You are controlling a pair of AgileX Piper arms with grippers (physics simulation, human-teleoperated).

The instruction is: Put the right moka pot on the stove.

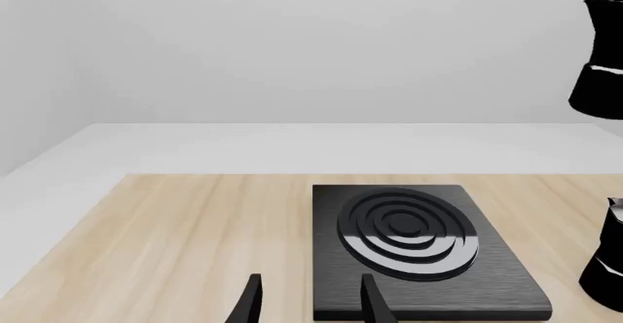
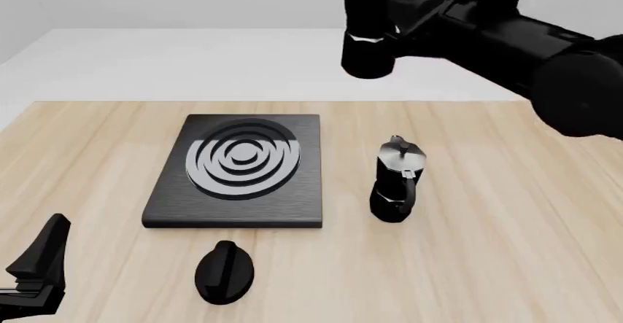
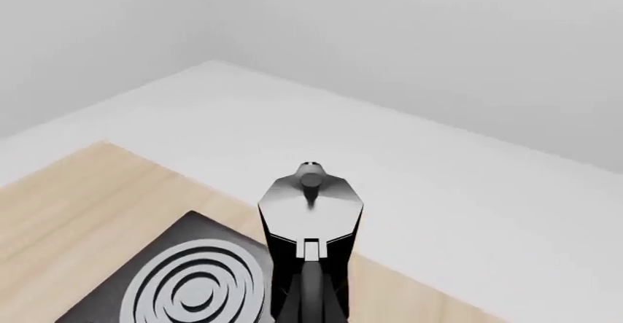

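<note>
The right hand (image 2: 401,9) pinches the pot (image 2: 368,28) by its handle, upright, high over the desk's (image 2: 506,213) far edge. The stove (image 2: 236,171) lies below, nearer and leftward. The left hand (image 1: 306,301) rests spread, near-left corner.

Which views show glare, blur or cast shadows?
Front view: sharp, flat lighting; sheen on the standing moka pot lid, no clear cast shadows on the table. Right wrist view: bright highlight on the held right moka pot lid. Left wrist view: grey sheen across the stove rings, no blur.
</note>
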